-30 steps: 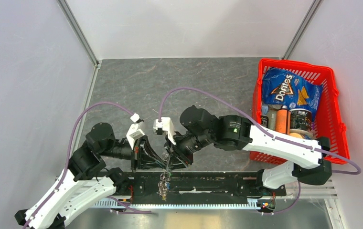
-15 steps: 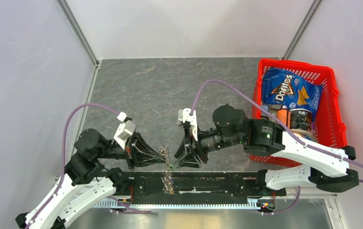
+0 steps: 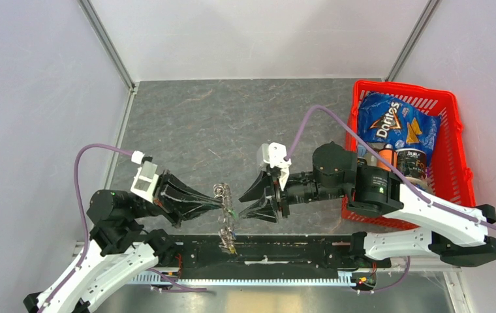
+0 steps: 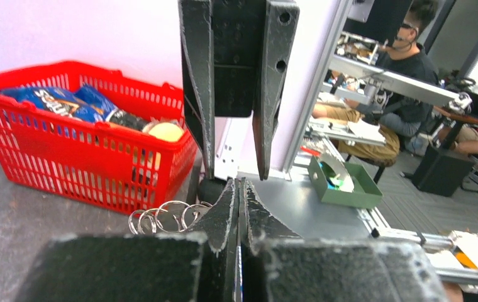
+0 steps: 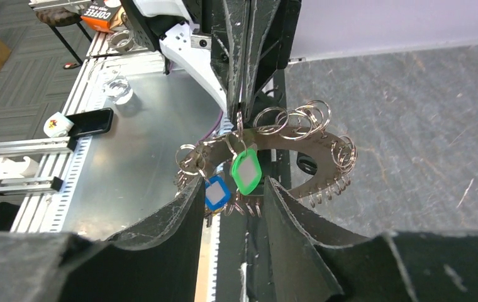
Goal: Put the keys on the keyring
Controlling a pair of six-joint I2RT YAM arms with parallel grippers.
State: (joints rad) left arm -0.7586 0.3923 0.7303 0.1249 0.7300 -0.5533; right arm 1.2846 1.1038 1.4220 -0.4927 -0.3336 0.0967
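Note:
The keyring (image 5: 315, 157), a flat metal ring fringed with small wire loops, hangs on edge above the table's near edge. My left gripper (image 3: 222, 204) is shut on its upper rim, also seen from the right wrist (image 5: 243, 94). Two keys hang from the ring on small loops, one green-headed (image 5: 246, 171), one blue-headed (image 5: 215, 192). My right gripper (image 3: 241, 206) is open just right of the keyring (image 3: 226, 228), nothing between its fingers (image 5: 180, 220). In the left wrist view the left gripper's fingertips (image 4: 231, 196) are pressed together with wire loops (image 4: 164, 217) beside them.
A red basket (image 3: 457, 130) at the right holds a Doritos bag (image 3: 392, 124), bottles and cans. A black rail (image 3: 297, 251) runs along the near edge below the keyring. Grey tabletop (image 3: 232, 124) stretches behind both grippers. White walls close in left and right.
My right gripper has opened and pulled back to the right, off the keyring. My left arm has risen, still gripping the keyring.

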